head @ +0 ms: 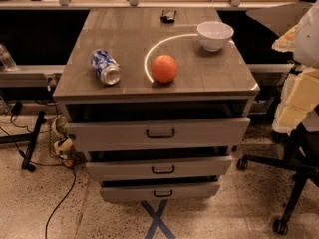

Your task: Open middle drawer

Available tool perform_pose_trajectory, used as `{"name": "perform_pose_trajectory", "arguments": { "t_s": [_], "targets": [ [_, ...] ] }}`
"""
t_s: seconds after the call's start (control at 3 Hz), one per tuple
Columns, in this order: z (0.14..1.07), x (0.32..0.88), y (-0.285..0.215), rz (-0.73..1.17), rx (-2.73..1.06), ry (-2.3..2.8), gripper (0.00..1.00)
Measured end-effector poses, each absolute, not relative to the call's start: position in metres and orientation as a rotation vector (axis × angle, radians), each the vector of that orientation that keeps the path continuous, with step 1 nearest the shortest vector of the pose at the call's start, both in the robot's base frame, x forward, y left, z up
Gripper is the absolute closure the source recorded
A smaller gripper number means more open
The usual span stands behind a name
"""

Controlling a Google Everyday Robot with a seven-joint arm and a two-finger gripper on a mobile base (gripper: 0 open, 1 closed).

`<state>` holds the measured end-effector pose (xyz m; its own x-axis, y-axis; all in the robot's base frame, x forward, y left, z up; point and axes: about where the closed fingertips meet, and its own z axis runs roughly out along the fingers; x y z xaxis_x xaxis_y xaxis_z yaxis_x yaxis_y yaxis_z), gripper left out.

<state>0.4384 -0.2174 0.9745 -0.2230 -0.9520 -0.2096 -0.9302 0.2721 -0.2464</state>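
Observation:
The grey cabinet (149, 39) has three stacked drawers. The middle drawer (124, 169) has a flat grey front with a small dark bar handle (163, 170). It stands slightly out, with a dark gap above it. The wider top drawer (114, 133) sticks out a little further. The narrow bottom drawer (124, 192) is also slightly out. My right gripper shows in the camera view. It is the blurred white and pale-yellow shape (305, 59) at the right edge.
On the cabinet top lie a blue-and-white can (105, 66) on its side, an orange (164, 68), a white bowl (215, 35) and a small dark object (168, 16). A wheeled chair base (294, 183) stands at the right. Cables (60, 203) and a black stand (32, 143) are at the left. Blue tape cross (158, 224) marks the floor in front.

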Motion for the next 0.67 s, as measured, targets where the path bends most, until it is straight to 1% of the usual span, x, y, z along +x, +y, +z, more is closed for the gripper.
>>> {"name": "perform_pose_trajectory", "arguments": {
  "t_s": [0.33,0.67],
  "targets": [
    [0.969,0.439,-0.220,-0.091,-1.711,2.233,0.00],
    [0.906,0.426,-0.238,-0.045,-1.705,2.254,0.00]
  ]
}}
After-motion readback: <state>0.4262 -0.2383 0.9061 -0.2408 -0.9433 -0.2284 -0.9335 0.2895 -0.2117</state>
